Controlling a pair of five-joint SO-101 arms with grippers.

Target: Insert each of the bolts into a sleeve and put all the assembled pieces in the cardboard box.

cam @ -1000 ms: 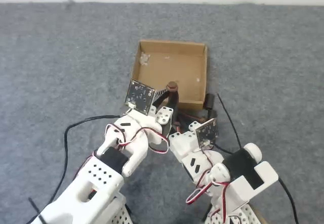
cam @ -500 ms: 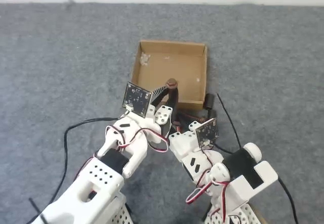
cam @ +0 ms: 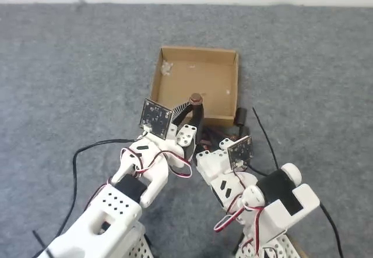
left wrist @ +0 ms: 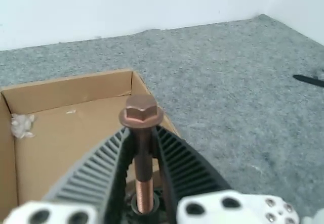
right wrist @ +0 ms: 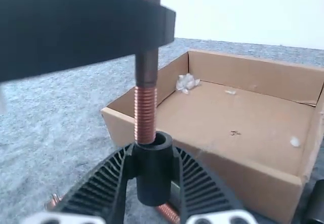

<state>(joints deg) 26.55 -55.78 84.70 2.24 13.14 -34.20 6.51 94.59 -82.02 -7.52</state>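
High view: on grey carpet (cam: 70,66), the left gripper (cam: 194,111) holds a copper bolt (cam: 196,99) upright at the cardboard box (cam: 157,71), by its near wall.

Left wrist view: its jaws pinch the bolt (left wrist: 141,148) by the shank, head up.

Right wrist view: the right gripper (right wrist: 152,155) clamps a black sleeve (right wrist: 153,173), with the bolt's threaded tip at its mouth.

Left pincer (left wrist: 143,135) over right pincer (right wrist: 152,158), clenched
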